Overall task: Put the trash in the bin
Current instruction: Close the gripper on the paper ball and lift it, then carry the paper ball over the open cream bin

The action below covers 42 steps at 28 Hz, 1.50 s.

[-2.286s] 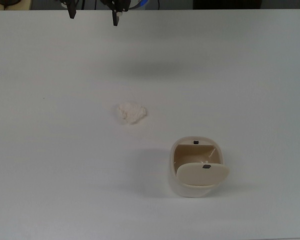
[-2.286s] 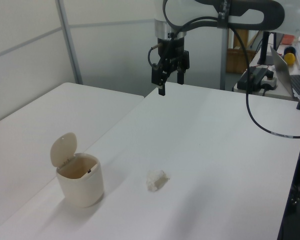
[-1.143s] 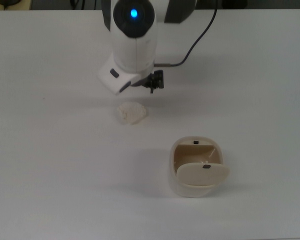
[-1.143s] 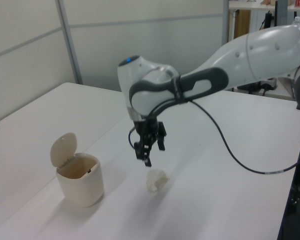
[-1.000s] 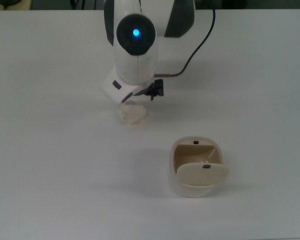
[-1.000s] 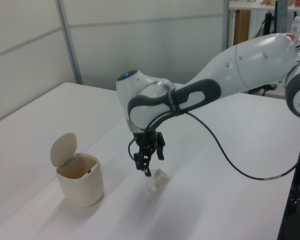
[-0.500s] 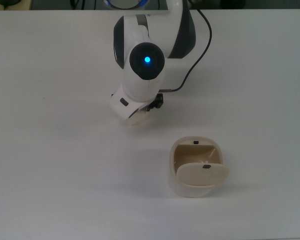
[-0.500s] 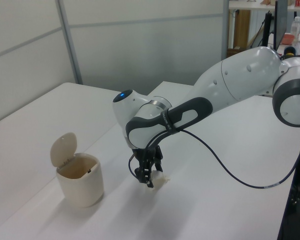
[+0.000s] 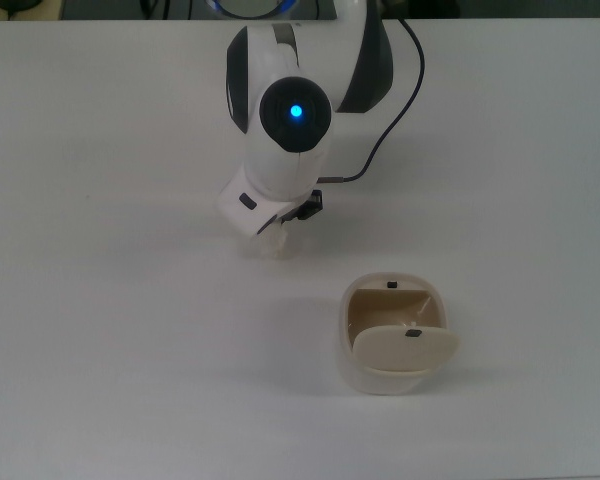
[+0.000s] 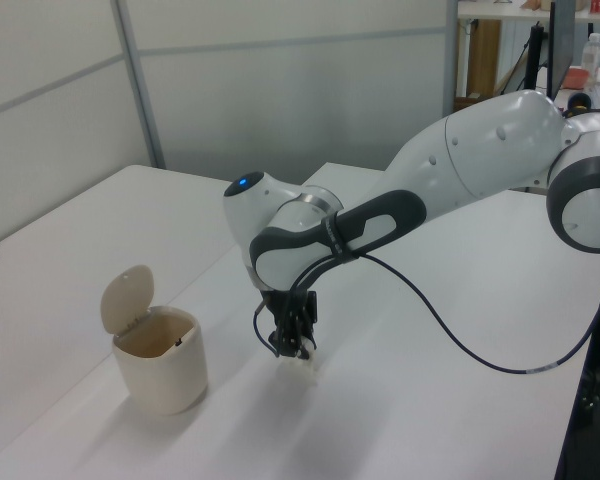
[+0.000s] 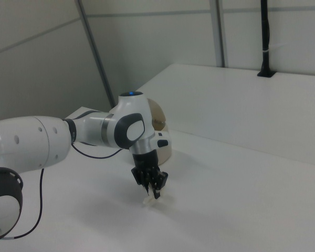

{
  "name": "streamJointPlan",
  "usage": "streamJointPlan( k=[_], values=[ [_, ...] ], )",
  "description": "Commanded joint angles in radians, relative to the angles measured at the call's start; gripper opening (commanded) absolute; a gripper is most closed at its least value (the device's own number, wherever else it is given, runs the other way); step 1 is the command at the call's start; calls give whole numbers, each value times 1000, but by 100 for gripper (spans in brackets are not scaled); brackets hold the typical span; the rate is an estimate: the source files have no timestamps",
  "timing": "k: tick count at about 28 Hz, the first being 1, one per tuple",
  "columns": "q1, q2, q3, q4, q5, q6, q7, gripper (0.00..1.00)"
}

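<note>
The trash (image 10: 301,366), a small crumpled white wad, hangs just under my fingertips (image 10: 305,345), at or barely above the table. My gripper (image 10: 292,343) points straight down and is shut on the wad's top. In the top view the arm's wrist covers the gripper, and only an edge of the trash (image 9: 270,245) peeks out below it. The right view shows my gripper (image 11: 152,190) pinched over the trash (image 11: 149,201). The cream bin (image 9: 346,322) stands with its flap lid (image 9: 405,349) swung open, to the lower right of the wad in the top view.
In the left view the bin (image 10: 161,372) stands to the left of my gripper, lid up. The right view shows the bin (image 11: 167,149) partly hidden behind the arm. A black cable (image 9: 385,110) trails from the wrist. The table (image 9: 100,330) is white.
The gripper came down over the wad and its fingers drew together on it. In the last half second the wrist rose slightly, and the wad shifted under the fingertips.
</note>
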Motion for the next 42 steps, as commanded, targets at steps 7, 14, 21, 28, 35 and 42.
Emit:
streamJointPlan(
  k=[7,14,21,28,35,42],
  values=[
    [14,-107,-3,45,-14,19,56,9],
    [62,-116,-2,98,-11,129,105,10],
    [111,-112,0,62,-11,442,139,11],
    [112,-66,0,47,-2,643,141,29],
    [112,-10,-2,45,-15,745,246,100],
    [112,-18,0,44,-14,720,256,100]
  ],
)
